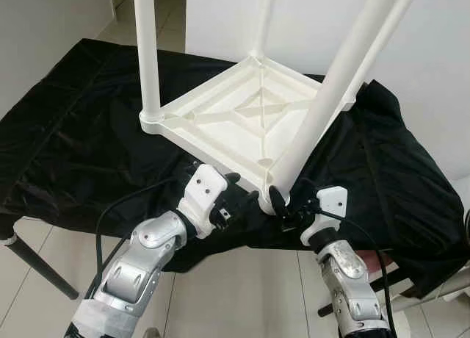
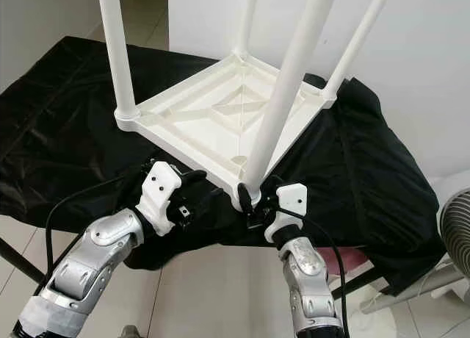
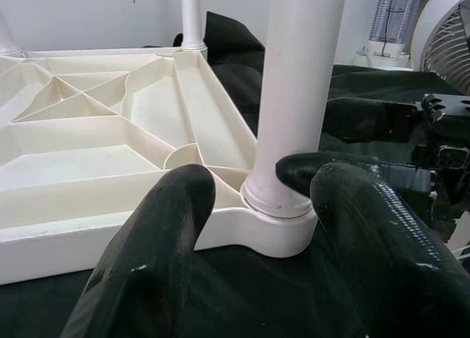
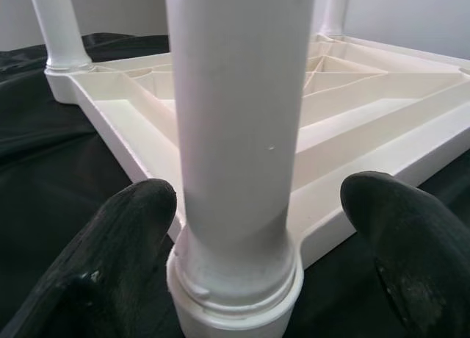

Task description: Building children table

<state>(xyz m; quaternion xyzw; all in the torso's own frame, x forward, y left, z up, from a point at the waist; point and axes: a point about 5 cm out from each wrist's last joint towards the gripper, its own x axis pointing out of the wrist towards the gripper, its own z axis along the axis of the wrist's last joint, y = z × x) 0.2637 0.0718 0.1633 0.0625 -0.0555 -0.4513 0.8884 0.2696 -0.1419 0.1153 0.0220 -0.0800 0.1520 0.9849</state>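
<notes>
A white plastic children's table (image 1: 220,117) lies upside down on a black cloth, its ribbed underside facing up and its legs standing upright in the corner sockets. The nearest leg (image 1: 330,95) rises from the front corner socket (image 3: 277,214). My left gripper (image 1: 242,191) is open just left of that corner, its fingers (image 3: 158,257) spread in front of the rim and socket. My right gripper (image 1: 288,198) is open around the base of the same leg (image 4: 235,132), one finger (image 4: 121,257) on each side with small gaps.
The black cloth (image 1: 73,139) covers a low table whose front edge lies just under my wrists. A white wall stands close behind on the right. A fan (image 2: 455,220) stands on the floor at the right. Tiled floor (image 1: 242,294) lies below.
</notes>
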